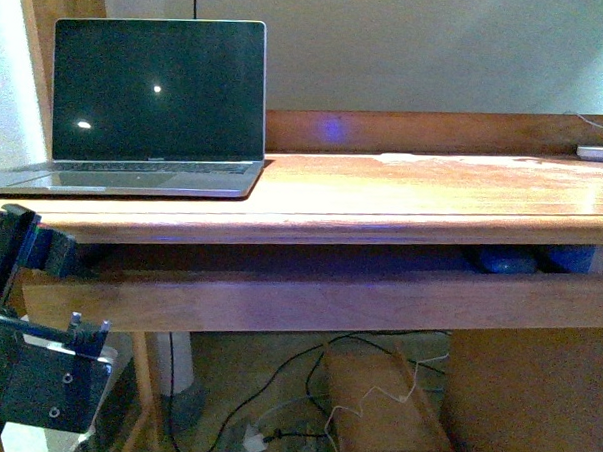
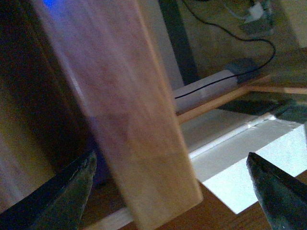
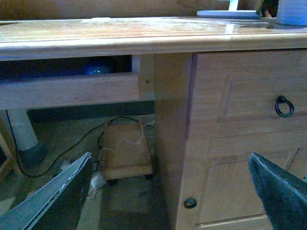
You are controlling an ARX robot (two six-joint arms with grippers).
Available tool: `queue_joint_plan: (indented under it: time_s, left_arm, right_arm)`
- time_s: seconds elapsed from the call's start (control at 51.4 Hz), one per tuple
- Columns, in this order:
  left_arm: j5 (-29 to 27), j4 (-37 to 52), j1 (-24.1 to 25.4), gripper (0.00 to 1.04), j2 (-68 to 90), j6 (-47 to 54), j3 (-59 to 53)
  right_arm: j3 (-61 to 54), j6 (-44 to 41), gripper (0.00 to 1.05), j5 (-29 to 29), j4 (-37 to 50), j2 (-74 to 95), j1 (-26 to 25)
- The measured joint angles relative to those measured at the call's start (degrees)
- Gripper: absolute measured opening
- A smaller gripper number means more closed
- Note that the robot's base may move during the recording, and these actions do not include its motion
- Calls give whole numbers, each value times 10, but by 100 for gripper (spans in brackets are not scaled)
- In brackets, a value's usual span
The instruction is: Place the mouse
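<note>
A small dark, rounded mouse lies in the sliding tray under the desktop, near the tray's right end. The right wrist view shows the mouse as a bluish dome behind the tray's front board. My left gripper is open at the tray's left end, with the front board passing between its fingers. In the front view the left gripper shows as dark parts by that end. My right gripper is open and holds nothing, low in front of the desk's drawer cabinet, well below the mouse.
An open laptop stands on the desktop's left. Drawers with a ring handle and a round knob fill the desk's right side. A small wooden cart, cables and a white desk leg are below.
</note>
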Motion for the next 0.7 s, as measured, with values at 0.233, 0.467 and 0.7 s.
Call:
queue_joint_plan:
  time_s: [0.233, 0.467, 0.7]
  left_arm:
    - [-9, 17, -2, 97, -4, 13, 0]
    - [3, 89, 21, 97, 45, -36, 10]
    - [-3, 120, 21, 97, 76, -111, 19]
  right_arm:
    - [0, 0, 97, 0, 0, 0, 0]
    - [0, 0, 97, 0, 0, 0, 0]
    - [0, 0, 97, 0, 0, 0, 0]
